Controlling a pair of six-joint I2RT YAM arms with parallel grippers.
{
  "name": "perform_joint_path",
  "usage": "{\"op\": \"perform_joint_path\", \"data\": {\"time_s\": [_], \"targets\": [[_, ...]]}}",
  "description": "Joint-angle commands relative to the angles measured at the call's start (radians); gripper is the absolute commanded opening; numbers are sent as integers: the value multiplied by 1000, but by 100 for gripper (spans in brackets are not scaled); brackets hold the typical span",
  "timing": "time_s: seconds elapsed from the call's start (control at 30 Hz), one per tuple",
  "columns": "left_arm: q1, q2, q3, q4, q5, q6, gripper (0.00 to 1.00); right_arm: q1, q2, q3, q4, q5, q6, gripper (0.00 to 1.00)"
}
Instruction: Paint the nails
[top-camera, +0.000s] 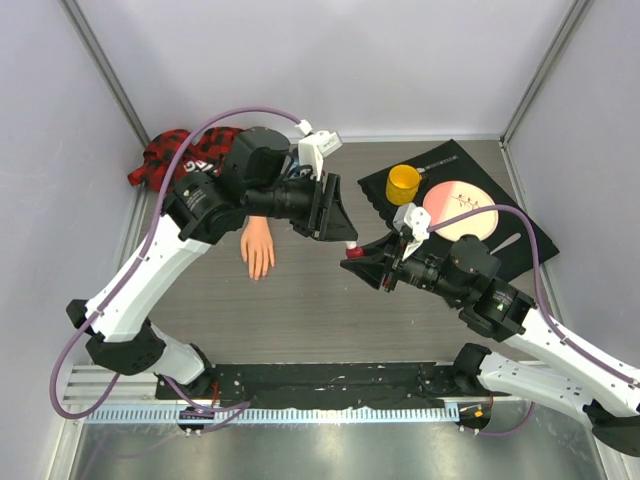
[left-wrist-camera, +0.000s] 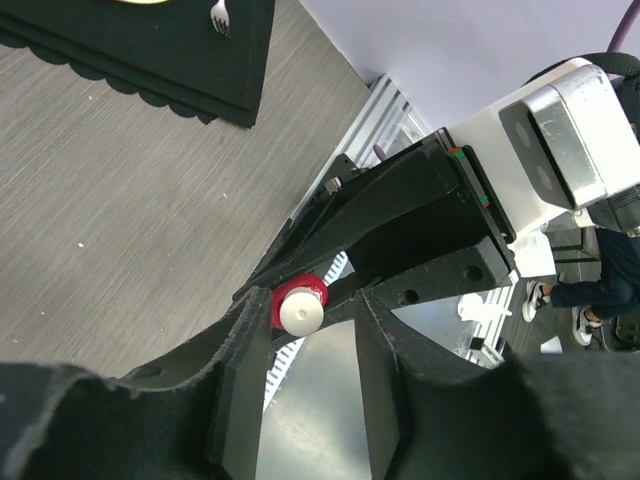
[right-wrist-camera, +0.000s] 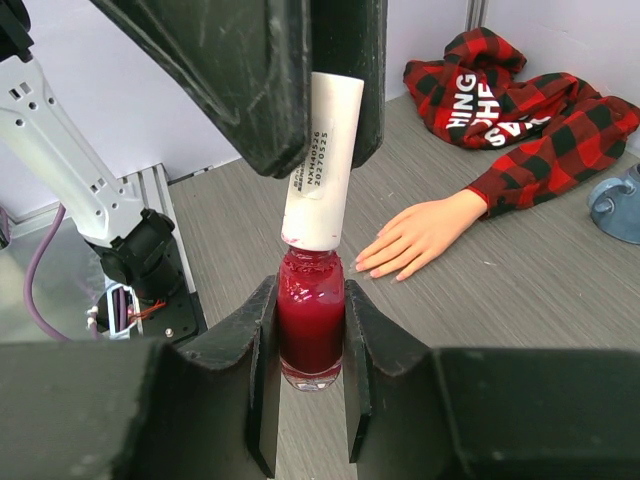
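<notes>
Right gripper (right-wrist-camera: 308, 295) is clamping bottle (right-wrist-camera: 311, 330). Cap (right-wrist-camera: 322, 160) is pointing end-on into left gripper (left-wrist-camera: 308, 300), its fingers sitting narrowly either side; cannot tell if gripping.

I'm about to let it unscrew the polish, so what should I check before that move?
1. Bottle hold: right gripper clamped on polish bottle: ok.
2. Alignment: white cap sits between the left gripper fingers: ok.
3. Cap grip: left gripper closed on white cap: not ok, a gap shows on one side.
4. Seal: white cap on polish bottle, not yet off: ok.
5. Target: mannequin hand flat on table, fingers uncovered: ok.
6. Paint on nails: none yet.
</notes>
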Motion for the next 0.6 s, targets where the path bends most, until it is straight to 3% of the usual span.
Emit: {"op": "perform_joint_path", "data": {"time_s": [0.0, 0.1, 0.23, 0.57], "targets": [[4, 2, 36, -3, 2, 25, 39, -3, 5, 54, 46, -11, -5, 1], [4, -5, 33, -3, -27, 31, 31, -3, 5, 52, 46, -13, -3, 1], [3, -27, 13, 17, -41, 51, 13, -3, 5, 44, 50, -8, -2, 1], [3, -65, -13, 57, -72, 45, 0, -3, -23, 17, 73, 12, 5, 1]]}}
